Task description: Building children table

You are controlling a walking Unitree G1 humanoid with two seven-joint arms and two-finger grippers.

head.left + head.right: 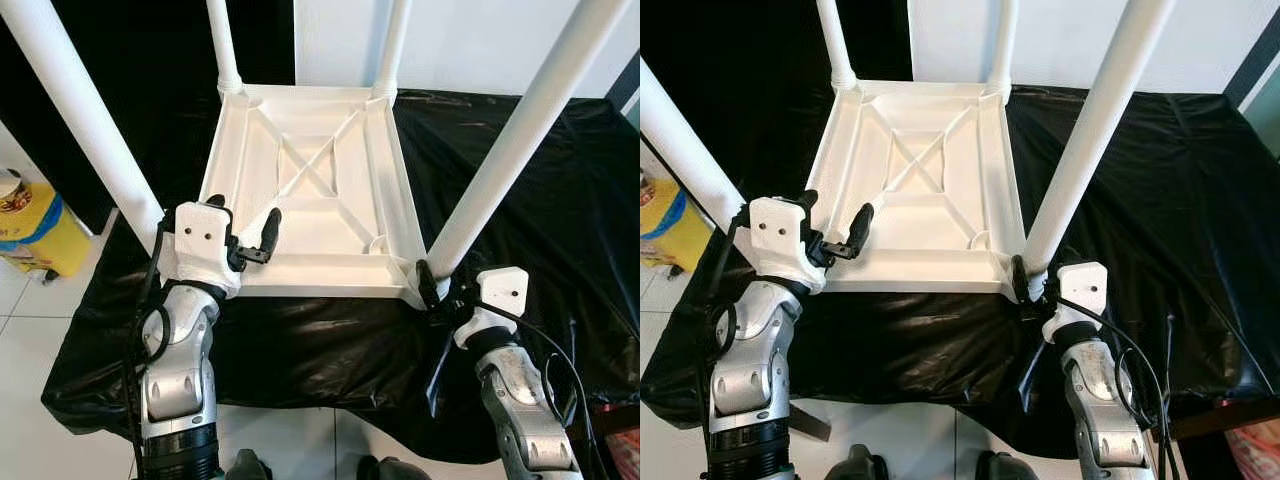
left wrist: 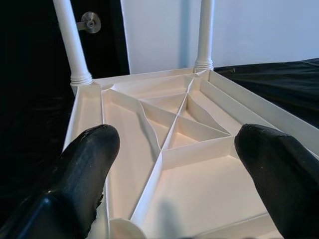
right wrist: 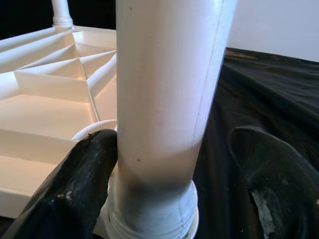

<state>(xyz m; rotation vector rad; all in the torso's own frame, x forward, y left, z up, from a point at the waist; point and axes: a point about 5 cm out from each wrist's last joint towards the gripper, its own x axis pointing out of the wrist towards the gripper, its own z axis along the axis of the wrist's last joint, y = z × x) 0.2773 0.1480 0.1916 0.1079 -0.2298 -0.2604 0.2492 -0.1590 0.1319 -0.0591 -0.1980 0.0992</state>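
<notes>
Upside down on the black plastic sheet (image 1: 560, 200): white children's table (image 1: 310, 180), all four legs up, ribbed underside showing. Left gripper (image 1: 245, 230) over the near-left corner, fingers (image 2: 87, 164) spread apart, holding nothing. Right gripper (image 3: 169, 189) at the base of the near-right leg (image 1: 500, 160), fingers straddling it, one touching, not clamped. White tiled floor (image 1: 60, 440) below, yellow container (image 1: 35, 225) at left, white wall (image 1: 470, 40) and dark door behind.

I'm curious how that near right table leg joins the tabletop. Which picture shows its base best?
The right wrist view: the leg looms close between the right hand fingers, its ringed base plain. Both eye views show the leg from above, its base partly hidden.
</notes>
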